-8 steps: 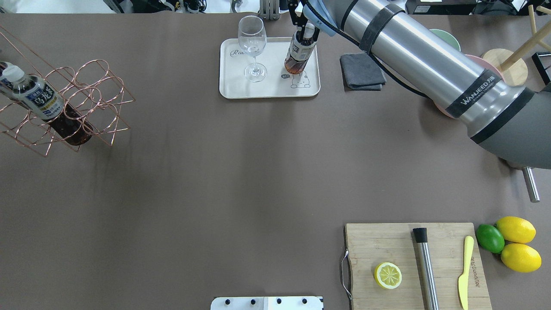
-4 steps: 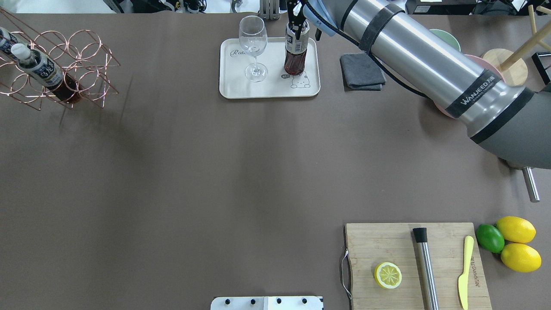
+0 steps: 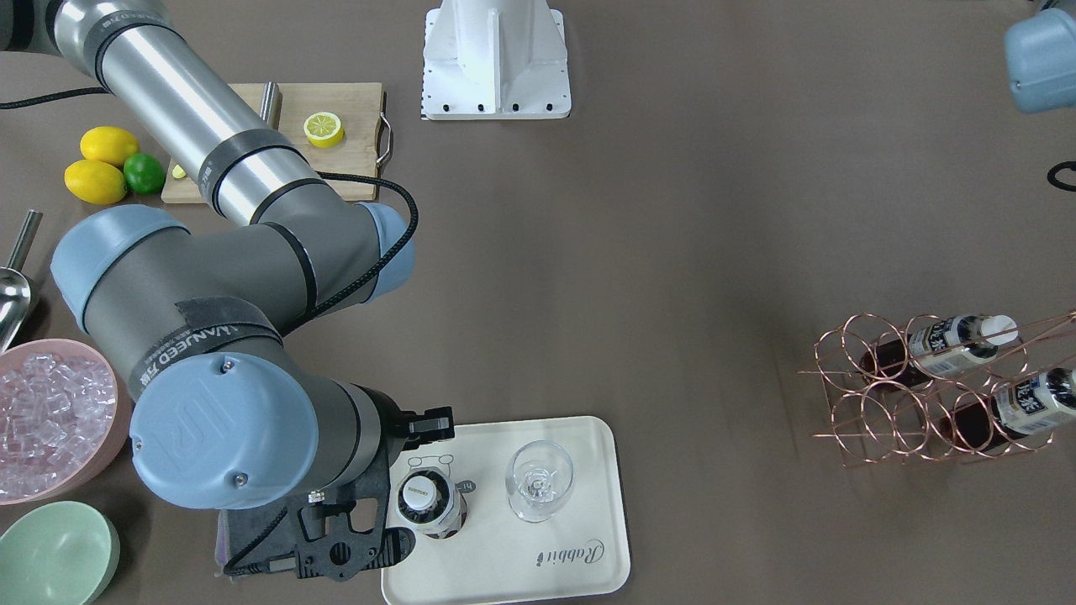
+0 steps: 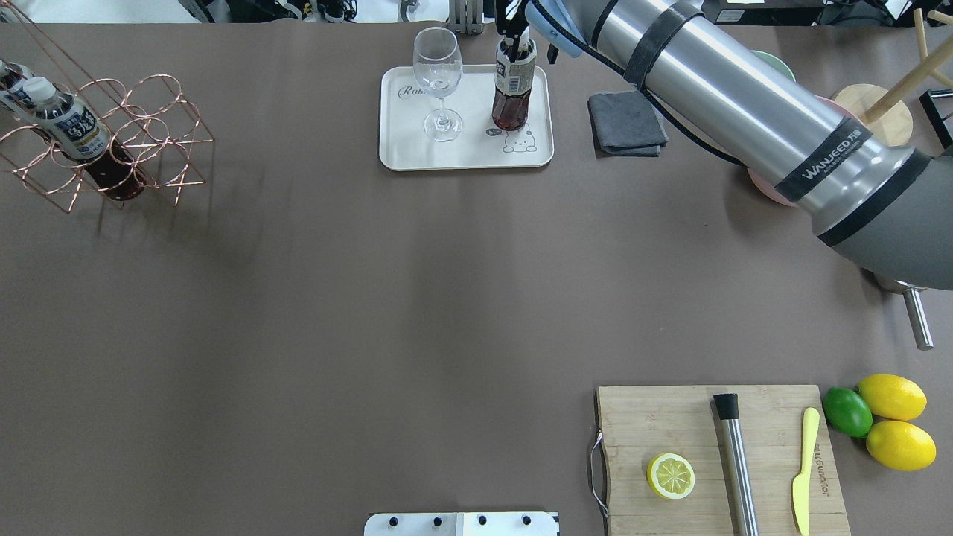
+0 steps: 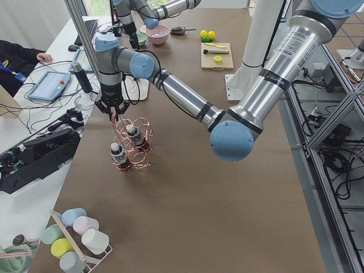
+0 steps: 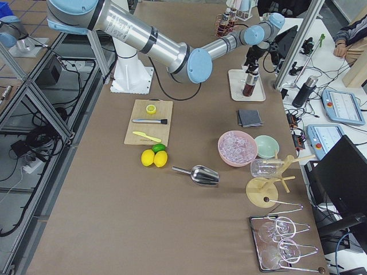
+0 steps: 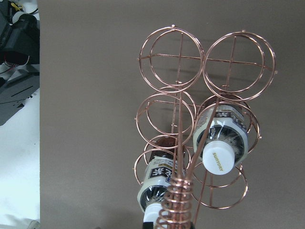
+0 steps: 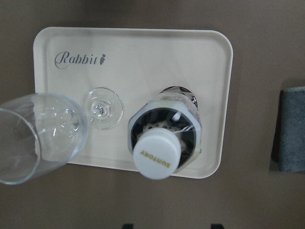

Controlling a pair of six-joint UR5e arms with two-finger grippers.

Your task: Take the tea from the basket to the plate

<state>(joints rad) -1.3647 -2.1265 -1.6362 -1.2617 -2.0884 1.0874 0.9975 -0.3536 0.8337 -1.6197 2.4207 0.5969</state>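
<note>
One tea bottle [image 4: 512, 93] stands upright on the cream plate [image 4: 417, 152], beside the bear drawing. My right gripper [image 4: 515, 43] hovers over its white cap [image 8: 157, 155]. The fingers are open and show only at the wrist view's bottom edge. The copper wire basket [image 4: 149, 119] is at the table's far left with two more tea bottles [image 3: 950, 340] [image 3: 1021, 403] standing in its rings. My left gripper [image 5: 112, 109] is shut on the top of the twisted handle [image 7: 177, 191]. I cannot tell whether the basket touches the table.
A wine glass [image 4: 438, 82] stands on the plate left of the tea. A grey cloth [image 4: 625, 123] lies right of the plate, near a pink ice bowl [image 3: 50, 416] and a green bowl [image 3: 55, 555]. A cutting board [image 4: 715, 454] with lemons is at the near right.
The tea on the plate went from tilted in my right gripper to standing upright, and the fingers have come off it. The basket swung away along the left edge, then partly back.
</note>
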